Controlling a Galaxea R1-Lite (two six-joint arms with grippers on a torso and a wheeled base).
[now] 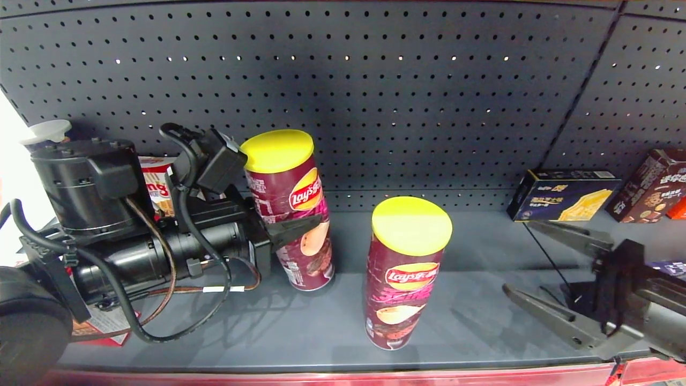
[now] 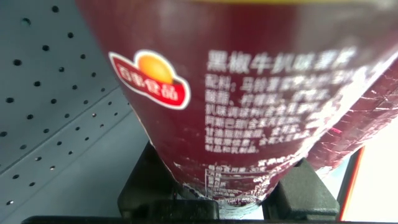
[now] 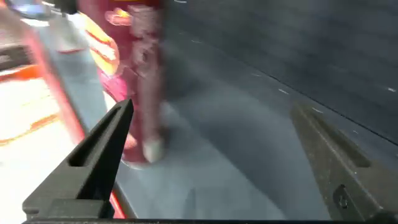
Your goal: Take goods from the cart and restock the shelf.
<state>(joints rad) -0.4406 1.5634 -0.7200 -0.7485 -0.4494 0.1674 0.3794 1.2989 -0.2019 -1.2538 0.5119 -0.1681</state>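
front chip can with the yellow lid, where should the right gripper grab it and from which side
Probably the round body about halfway up, below the lid. The front chip can stands upright and free on the shelf, so come in level from the robot's right, where the open right gripper faces it. Its left side is crowded by the other can.

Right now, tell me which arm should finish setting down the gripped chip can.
Left. The left gripper is shut on the tilted chip can, beside the standing can on the shelf, so it probably only has to settle and release it. The right gripper is open, empty and farther right.
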